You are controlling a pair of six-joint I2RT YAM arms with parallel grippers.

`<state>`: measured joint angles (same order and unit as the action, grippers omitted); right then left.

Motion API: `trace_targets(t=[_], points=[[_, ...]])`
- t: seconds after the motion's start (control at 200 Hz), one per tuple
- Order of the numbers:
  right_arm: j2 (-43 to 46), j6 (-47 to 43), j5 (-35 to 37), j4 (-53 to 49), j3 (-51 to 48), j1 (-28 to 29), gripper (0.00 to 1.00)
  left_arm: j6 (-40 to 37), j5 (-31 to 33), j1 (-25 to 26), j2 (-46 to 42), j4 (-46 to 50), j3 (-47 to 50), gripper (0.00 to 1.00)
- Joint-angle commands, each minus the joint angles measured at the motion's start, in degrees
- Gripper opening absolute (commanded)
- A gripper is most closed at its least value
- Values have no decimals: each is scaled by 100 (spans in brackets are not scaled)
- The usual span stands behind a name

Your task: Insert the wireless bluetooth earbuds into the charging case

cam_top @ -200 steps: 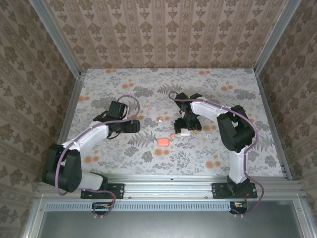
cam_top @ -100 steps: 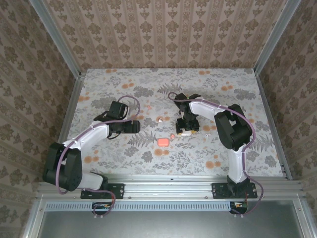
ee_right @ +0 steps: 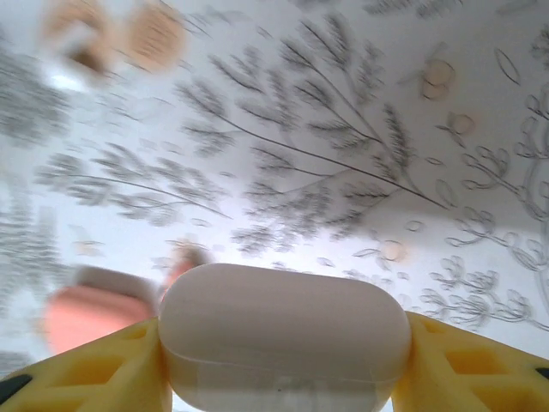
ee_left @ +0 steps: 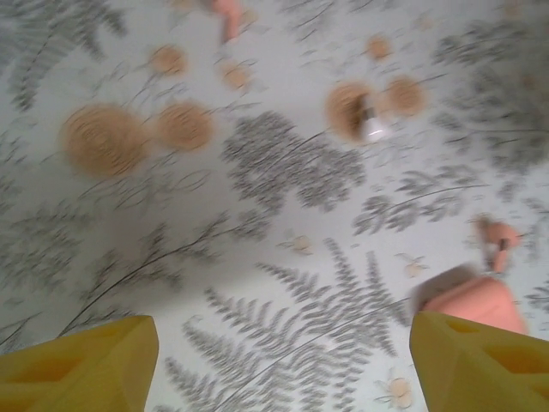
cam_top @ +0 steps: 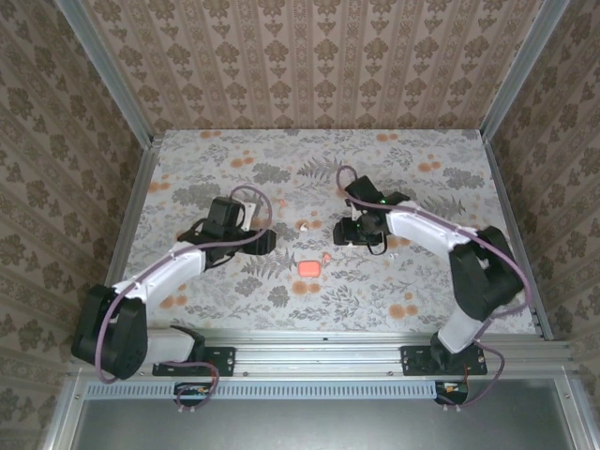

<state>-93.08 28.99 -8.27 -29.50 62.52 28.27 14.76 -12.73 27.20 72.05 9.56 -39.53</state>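
Right gripper (ee_right: 283, 348) of mine is clamped on the white charging case (ee_right: 283, 318), one yellow finger against each rounded end. Left gripper (ee_left: 283, 369) hangs spread wide with nothing between its fingers, low over the patterned table (ee_left: 257, 215). The white earbud (ee_left: 373, 127) lies ahead of those spread fingers and a little to their right, its long axis pointing roughly away from me. Seen from above, it sits between my two arms, and I judge the free left one the natural arm to fetch it. A coral earbud (ee_left: 497, 240) rests just beside the coral case (ee_left: 476, 302), further right. The white case shows a seam and looks closed, so I cannot tell what it holds; the coral case is too blurred to say.
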Motion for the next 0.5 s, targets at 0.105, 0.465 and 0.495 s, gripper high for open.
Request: trace_targets(t=[0.105, 0.465, 0.495], points=[[949, 1083, -1221, 2672, -1033, 18, 57, -788, -819, 514, -685, -2932, 1203, 76], [1576, 2088, -1687, 5068, -1968, 287, 55, -1938, -972, 1249, -805, -4383, 1842, 70], [1596, 2103, -1670, 5140, -2005, 330, 56, -1896, -933, 1269, -775, -4583, 1883, 69]])
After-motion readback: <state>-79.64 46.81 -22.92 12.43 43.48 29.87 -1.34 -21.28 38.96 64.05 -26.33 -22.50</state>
